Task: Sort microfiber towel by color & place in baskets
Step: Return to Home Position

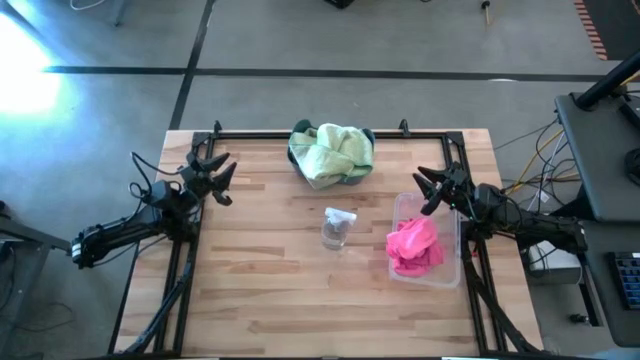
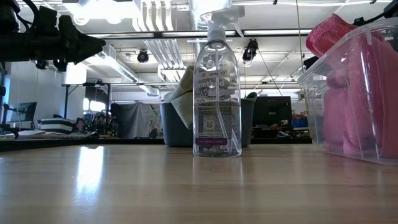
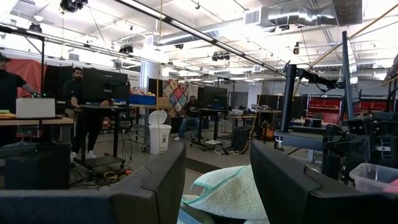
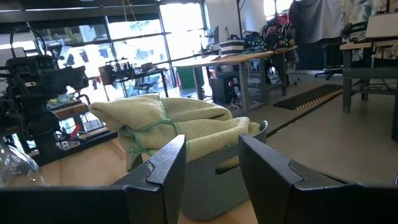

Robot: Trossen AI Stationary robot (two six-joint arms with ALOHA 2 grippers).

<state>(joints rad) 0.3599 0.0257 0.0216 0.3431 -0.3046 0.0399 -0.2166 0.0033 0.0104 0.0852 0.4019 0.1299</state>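
Although the cloths are too heaped to count singly, they make two clear piles: light green towels [image 1: 333, 152] mounded up and spilling over the rim of the dark teal basket [image 2: 173, 127], and pink towels [image 1: 415, 247] bunched inside the clear basket [image 1: 404, 208]. That makes two baskets, one spray bottle [image 1: 337, 228] and two arms. No towel lies loose on the table [image 1: 260, 290].

This table is pale butcher-block wood in a black frame, and it stands on a grey concrete floor crossed by dark lines. Beyond it is a large workshop with ducting and lights overhead, desks and monitors, and a few people at workstations (seen only from the left wrist).

In the high view the teal basket sits midway along the table's top edge and the clear basket is near the right edge. The bottle stands upright between them, closer to the clear one.

The left gripper [image 1: 222, 175] hangs by the table's left edge with its fingers spread and nothing between them. It is well apart from both baskets and aimed toward the green pile. The right gripper [image 1: 422, 190] is likewise spread and empty. In the high view its tips show over the clear basket's upper end, just above the pink heap, and its wrist camera faces the teal basket.
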